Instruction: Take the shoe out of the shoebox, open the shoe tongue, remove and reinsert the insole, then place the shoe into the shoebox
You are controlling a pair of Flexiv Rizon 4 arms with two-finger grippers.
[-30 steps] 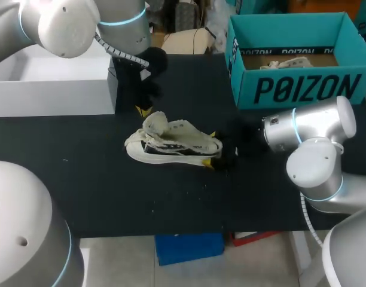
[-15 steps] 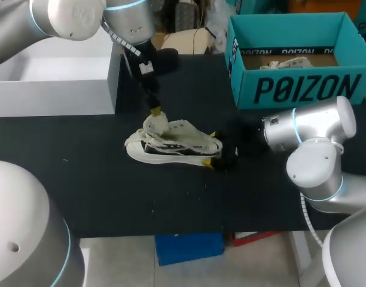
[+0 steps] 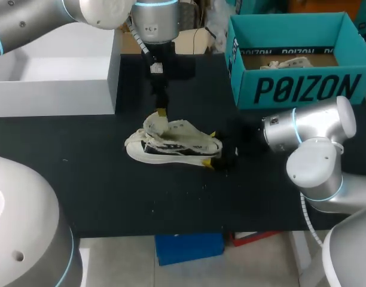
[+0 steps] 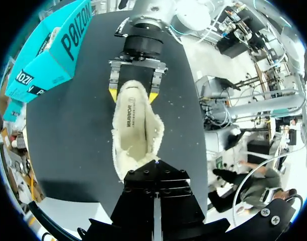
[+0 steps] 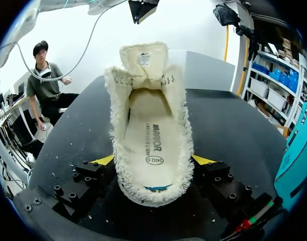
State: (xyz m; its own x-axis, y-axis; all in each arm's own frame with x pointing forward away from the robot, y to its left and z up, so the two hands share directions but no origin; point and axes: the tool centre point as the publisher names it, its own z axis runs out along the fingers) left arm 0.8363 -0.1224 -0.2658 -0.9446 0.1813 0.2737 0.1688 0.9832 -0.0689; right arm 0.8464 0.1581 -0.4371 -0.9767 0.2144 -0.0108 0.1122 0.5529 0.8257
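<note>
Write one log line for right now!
shoe: cream fuzzy-edged sneaker on black table, outside teal shoebox | right gripper: shut on heel | left gripper: above tongue

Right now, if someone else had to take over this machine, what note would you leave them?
Right gripper: shut on the shoe at its heel; shoe lies on the table.
Left gripper: shut, empty, just above the tongue.
Shoebox: far right of the table.
Done: shoe out, tongue raised.
Insole sits inside; whether it was already out and back, unclear.
To do: shoe into the shoebox.
</note>
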